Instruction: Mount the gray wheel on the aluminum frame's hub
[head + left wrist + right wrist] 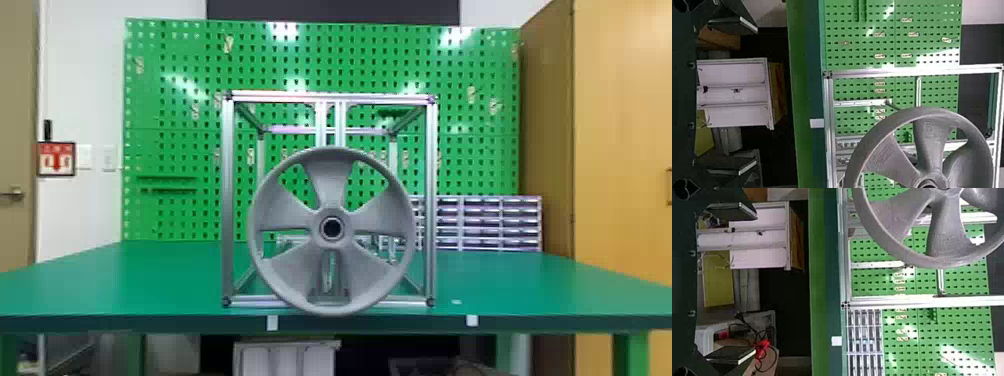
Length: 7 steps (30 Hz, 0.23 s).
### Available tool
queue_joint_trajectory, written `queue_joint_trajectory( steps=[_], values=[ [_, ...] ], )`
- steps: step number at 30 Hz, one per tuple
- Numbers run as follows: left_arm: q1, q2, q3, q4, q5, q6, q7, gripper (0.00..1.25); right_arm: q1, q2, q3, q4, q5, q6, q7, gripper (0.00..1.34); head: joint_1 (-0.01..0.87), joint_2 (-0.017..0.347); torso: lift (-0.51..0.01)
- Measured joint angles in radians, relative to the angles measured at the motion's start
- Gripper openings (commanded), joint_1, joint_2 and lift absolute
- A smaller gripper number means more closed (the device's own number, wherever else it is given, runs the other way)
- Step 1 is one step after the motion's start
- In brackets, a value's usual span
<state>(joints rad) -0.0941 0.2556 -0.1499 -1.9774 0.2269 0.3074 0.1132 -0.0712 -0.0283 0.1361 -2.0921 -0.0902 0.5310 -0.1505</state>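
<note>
The gray wheel (pixel 331 200) stands upright at the front of the aluminum frame (pixel 228 200), in line with its middle uprights. A dark round opening shows at the wheel's center; how the wheel sits on the hub behind it cannot be told. In the left wrist view my left gripper (pixel 755 95) is open, its two fingers wide apart, with the wheel (pixel 928 145) farther off, untouched. My right gripper (pixel 755 283) is likewise open in the right wrist view, holding nothing and apart from the wheel (pixel 946 235).
The frame stands on a green table (pixel 165 280), close to its front edge. Behind are a green pegboard (pixel 170 100) and a small-drawer cabinet (pixel 490 220) at the right. Under the table there is a white drawer unit (pixel 287 357); cables (pixel 764 344) lie in the right wrist view.
</note>
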Motion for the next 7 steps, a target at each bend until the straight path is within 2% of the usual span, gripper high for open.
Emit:
queue_joint_trajectory(
  steps=[7],
  values=[
    [0.012,-0.005,0.011,0.025,-0.012,-0.036,0.000,1.13,0.003,0.006,-0.010,0.015,-0.001,0.005,-0.002,1.23,-0.005,0.006,-0.499]
  ],
)
